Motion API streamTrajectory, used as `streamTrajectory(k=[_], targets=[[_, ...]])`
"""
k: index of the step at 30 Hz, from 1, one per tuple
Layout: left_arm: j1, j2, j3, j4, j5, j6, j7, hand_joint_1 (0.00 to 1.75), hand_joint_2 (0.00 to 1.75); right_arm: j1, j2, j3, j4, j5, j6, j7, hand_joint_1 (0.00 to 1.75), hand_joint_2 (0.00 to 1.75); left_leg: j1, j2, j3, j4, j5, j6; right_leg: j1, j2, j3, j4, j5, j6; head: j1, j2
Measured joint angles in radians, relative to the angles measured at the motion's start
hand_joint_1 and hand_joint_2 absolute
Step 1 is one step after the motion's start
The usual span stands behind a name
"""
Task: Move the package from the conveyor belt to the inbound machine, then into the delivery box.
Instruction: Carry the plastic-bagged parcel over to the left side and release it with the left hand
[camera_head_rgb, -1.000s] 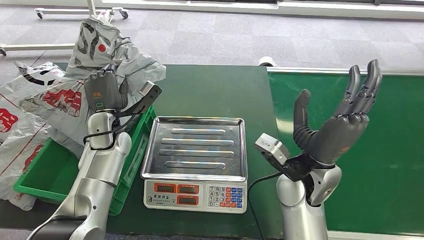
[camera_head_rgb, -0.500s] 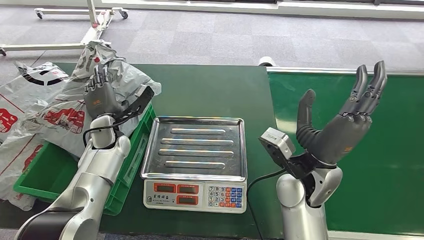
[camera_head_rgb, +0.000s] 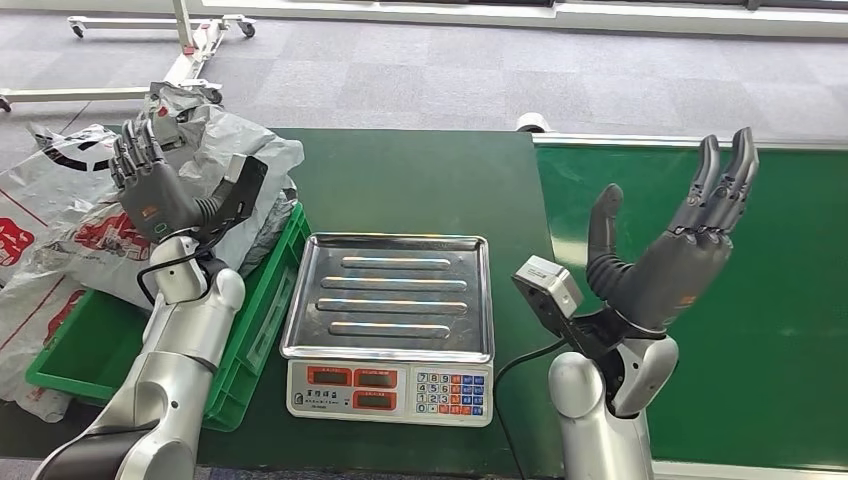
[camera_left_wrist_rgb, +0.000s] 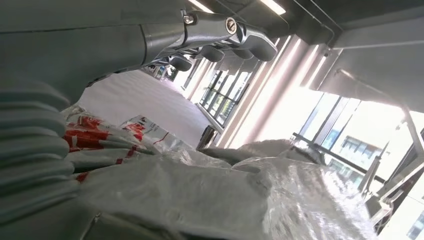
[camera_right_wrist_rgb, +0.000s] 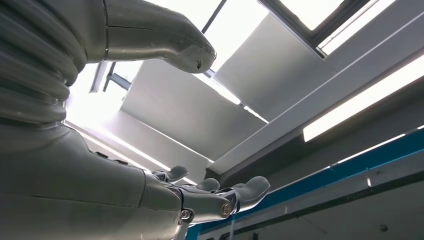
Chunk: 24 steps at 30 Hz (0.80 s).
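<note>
Behind the left hand (camera_head_rgb: 152, 190), grey packages (camera_head_rgb: 70, 210) cut off by the picture's edge, printed marks too crumpled to read. Below that hand, green crate (camera_head_rgb: 262, 300) mostly covered by bags and forearm. Scale (camera_head_rgb: 390, 310) key labels too small.

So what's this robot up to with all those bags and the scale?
It is sorting parcels. Its left hand is raised, open and empty, over grey plastic packages heaped in and around a green crate. The steel tray of the scale in front of it has nothing on it. The right hand is held up open above the green conveyor belt, where no package shows.
</note>
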<state>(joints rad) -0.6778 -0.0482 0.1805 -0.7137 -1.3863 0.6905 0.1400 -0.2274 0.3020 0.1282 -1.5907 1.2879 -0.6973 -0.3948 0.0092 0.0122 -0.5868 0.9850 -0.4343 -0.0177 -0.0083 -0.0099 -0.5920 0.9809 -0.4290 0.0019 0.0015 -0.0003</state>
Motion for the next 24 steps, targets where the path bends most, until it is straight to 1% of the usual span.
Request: streamTrajectory(k=[2, 5, 8, 10, 12, 14, 15, 17, 19, 20, 22, 23, 24], targets=[[0.025, -0.011, 0.023, -0.069, 0.023, 0.002, -0.045, 0.00, 1.75, 0.002, 0.000, 0.000, 0.001, -0.004, 0.000, -0.014, 0.00, 1.75, 0.000, 0.000, 0.000, 0.000, 0.000, 0.000, 0.000, 0.000, 0.000, 0.000, 0.000, 0.000, 0.000, 0.000], [0.056, -0.035, 0.071, -0.168, 0.064, 0.003, -0.147, 0.00, 1.75, 0.003, 0.000, -0.001, 0.001, -0.016, 0.000, -0.039, 0.00, 1.75, 0.000, 0.000, 0.000, 0.000, 0.000, 0.000, 0.000, 0.000, 0.000, 0.000, 0.000, 0.000, 0.000, 0.000], [0.069, -0.063, 0.127, -0.245, 0.106, 0.003, -0.253, 0.00, 1.75, 0.004, 0.000, -0.002, 0.001, -0.022, 0.000, -0.058, 0.00, 1.75, 0.000, 0.000, 0.000, 0.000, 0.000, 0.000, 0.000, 0.000, 0.000, 0.000, 0.000, 0.000, 0.000, 0.000], [0.075, -0.087, 0.171, -0.293, 0.152, 0.003, -0.351, 0.00, 0.87, 0.004, 0.000, -0.004, 0.001, -0.025, 0.000, -0.070, 0.00, 1.75, 0.000, 0.000, 0.000, 0.000, 0.000, 0.000, 0.000, 0.000, 0.000, 0.000, 0.000, 0.000, 0.000, 0.000], [0.078, -0.121, 0.232, -0.344, 0.223, 0.003, -0.488, 0.00, 0.00, 0.004, 0.000, -0.006, 0.003, -0.028, 0.000, -0.082, 0.00, 1.75, 0.000, 0.000, 0.000, 0.000, 0.000, 0.000, 0.000, 0.000, 0.000, 0.000, 0.000, 0.000, 0.000, 0.000], [0.078, -0.156, 0.290, -0.386, 0.305, 0.003, -0.614, 0.00, 0.00, 0.004, 0.000, -0.009, 0.005, -0.030, 0.000, -0.094, 0.00, 1.75, 0.000, 0.000, 0.000, 0.000, 0.000, 0.000, 0.000, 0.000, 0.000, 0.000, 0.000, 0.000, 0.000, 0.000], [0.078, -0.172, 0.312, -0.404, 0.340, 0.003, -0.657, 0.00, 0.00, 0.004, 0.000, -0.010, 0.006, -0.031, 0.000, -0.099, 0.00, 1.75, 0.000, 0.000, 0.000, 0.000, 0.000, 0.000, 0.000, -0.001, 0.000, 0.000, 0.000, 0.000, 0.000, 0.000], [0.078, -0.199, 0.341, -0.438, 0.402, 0.003, -0.701, 0.00, 0.00, 0.004, 0.001, -0.014, 0.007, -0.032, 0.000, -0.106, 0.00, 1.75, 0.000, -0.001, 0.000, 0.000, 0.000, 0.000, 0.000, -0.001, 0.000, 0.000, 0.000, 0.000, 0.000, 0.000], [0.081, -0.214, 0.349, -0.464, 0.448, 0.003, -0.692, 0.00, 0.00, 0.005, 0.001, -0.020, 0.009, -0.031, 0.000, -0.111, 0.00, 1.75, 0.000, -0.001, 0.000, 0.000, 0.000, 0.000, 0.000, -0.001, 0.000, 0.000, 0.000, 0.000, 0.000, 0.000], [0.083, -0.218, 0.343, -0.472, 0.468, -0.006, -0.662, 0.00, 0.00, 0.005, 0.001, -0.022, 0.009, -0.031, 0.000, -0.111, 0.00, 1.75, 0.000, -0.001, 0.000, 0.000, 0.000, 0.000, 0.000, -0.001, 0.000, 0.000, 0.000, 0.000, 0.000, 0.000], [0.091, -0.217, 0.313, -0.480, 0.513, -0.060, -0.565, 0.00, 0.00, 0.006, 0.001, -0.029, 0.010, -0.028, 0.000, -0.111, 0.00, 1.75, 0.000, -0.001, 0.000, 0.000, 0.000, 0.000, 0.000, -0.001, 0.000, 0.000, 0.000, 0.000, 0.000, 0.000], [0.097, -0.215, 0.292, -0.484, 0.541, -0.100, -0.524, 0.00, 0.44, 0.006, 0.001, -0.031, 0.010, -0.028, 0.000, -0.110, 0.00, 1.75, 0.000, -0.001, 0.000, 0.000, 0.000, 0.000, 0.000, -0.002, 0.000, 0.000, 0.000, 0.000, 0.000, 0.000], [0.103, -0.213, 0.269, -0.488, 0.585, -0.139, -0.507, 0.00, 0.87, 0.007, 0.001, -0.033, 0.010, -0.029, 0.000, -0.109, 0.00, 1.75, 0.000, -0.002, -0.001, 0.000, 0.000, 0.000, 0.000, -0.002, 0.000, 0.000, 0.000, 0.000, 0.000, 0.000]])
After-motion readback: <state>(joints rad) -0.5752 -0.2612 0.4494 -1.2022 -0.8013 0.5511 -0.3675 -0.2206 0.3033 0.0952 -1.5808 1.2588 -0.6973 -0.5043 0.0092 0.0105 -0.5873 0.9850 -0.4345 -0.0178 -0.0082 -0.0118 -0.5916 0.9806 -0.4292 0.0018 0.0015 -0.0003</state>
